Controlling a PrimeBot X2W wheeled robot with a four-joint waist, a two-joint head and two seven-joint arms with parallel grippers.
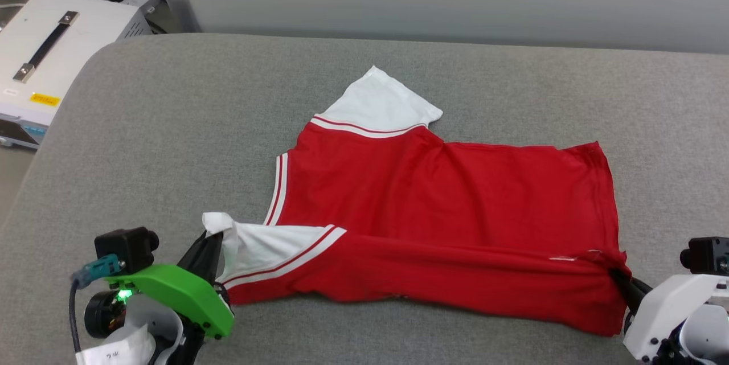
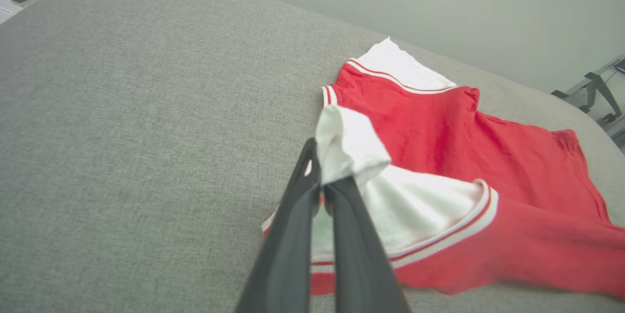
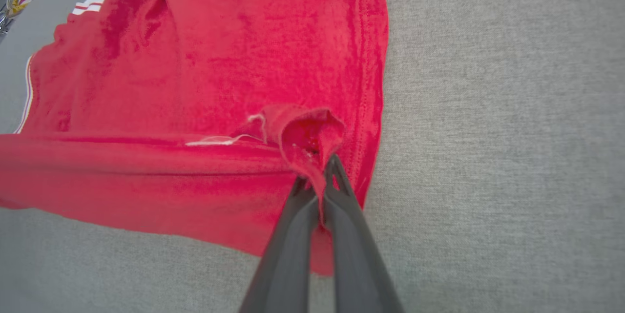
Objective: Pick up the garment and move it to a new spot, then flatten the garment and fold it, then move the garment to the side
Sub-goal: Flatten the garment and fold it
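two dark grippers sit closest. the left gripper (image 1: 212, 242) is pinched tight on the white sleeve (image 2: 351, 147) of the shirt (image 1: 433, 194), and the right gripper (image 1: 619, 278) is pinched tight on its red bottom corner. the shirt lies mostly flat on the grey table (image 1: 142, 126), with its near edge lifted and turned over (it looks like the first fold is just starting). folding is not done, and moving it aside is left.

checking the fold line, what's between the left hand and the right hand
The garment: its near edge, folded over, runs from the left hand to the right hand, both shut on it, in the head view.
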